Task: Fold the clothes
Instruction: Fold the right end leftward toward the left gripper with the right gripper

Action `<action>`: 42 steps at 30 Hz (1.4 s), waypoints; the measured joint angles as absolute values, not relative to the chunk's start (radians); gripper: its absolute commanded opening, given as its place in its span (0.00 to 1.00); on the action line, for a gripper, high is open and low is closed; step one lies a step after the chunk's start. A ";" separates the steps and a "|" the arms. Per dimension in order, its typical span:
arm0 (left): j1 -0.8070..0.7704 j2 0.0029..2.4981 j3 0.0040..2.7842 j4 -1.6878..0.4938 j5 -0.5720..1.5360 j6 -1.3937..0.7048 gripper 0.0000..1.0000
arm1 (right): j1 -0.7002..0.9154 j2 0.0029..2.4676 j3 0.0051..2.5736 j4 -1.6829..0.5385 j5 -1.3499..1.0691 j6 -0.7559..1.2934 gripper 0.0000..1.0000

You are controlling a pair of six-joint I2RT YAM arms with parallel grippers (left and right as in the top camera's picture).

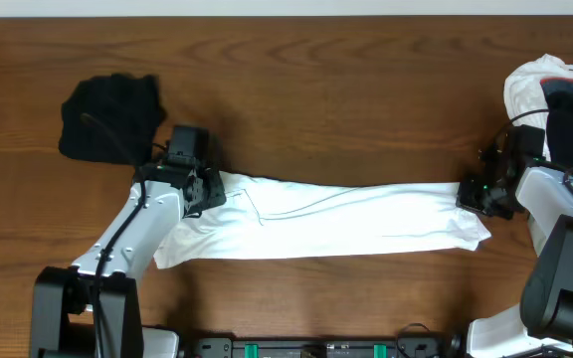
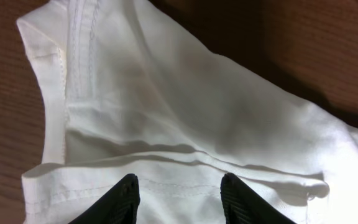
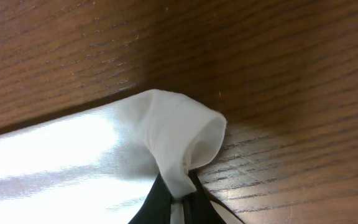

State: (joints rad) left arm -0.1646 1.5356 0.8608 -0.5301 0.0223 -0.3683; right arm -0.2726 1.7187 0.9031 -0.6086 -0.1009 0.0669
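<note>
The white T-shirt [image 1: 346, 221] lies stretched across the table [image 1: 316, 89], from nine to three o'clock. The right tool [image 3: 178, 202] pinches its three o'clock corner; the left tool [image 2: 180, 190] stands half-parted over the nine o'clock end.

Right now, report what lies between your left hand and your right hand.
A long, folded white fabric shirt spans the whole stretch from left hand to right hand, flat on the wooden table; the overhead view shows it.
</note>
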 measured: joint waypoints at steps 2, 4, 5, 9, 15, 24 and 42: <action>-0.165 1.536 0.861 -0.523 0.022 -0.365 0.45 | -0.273 1.719 0.904 -0.608 -0.101 0.067 0.01; -0.165 1.536 0.870 -0.525 0.022 -0.361 0.45 | -0.273 1.719 0.906 -0.609 -0.101 0.067 0.01; -0.165 1.536 0.884 -0.533 0.023 -0.361 0.45 | -0.274 1.720 0.909 -0.610 -0.101 0.067 0.01; -0.165 1.536 0.986 -0.597 0.024 -0.361 0.45 | -0.293 1.737 0.933 -0.607 -0.095 0.068 0.01; -0.166 1.527 1.105 -0.671 0.109 -0.360 0.45 | -0.348 1.751 0.951 -0.585 -0.073 0.067 0.01; -0.167 1.525 1.108 -0.812 0.173 -0.358 0.45 | -0.405 1.765 1.070 -0.695 -0.047 0.068 0.01; -0.167 1.525 1.108 -0.912 0.033 -0.370 0.45 | -0.267 1.765 1.413 -1.152 -0.138 0.131 0.01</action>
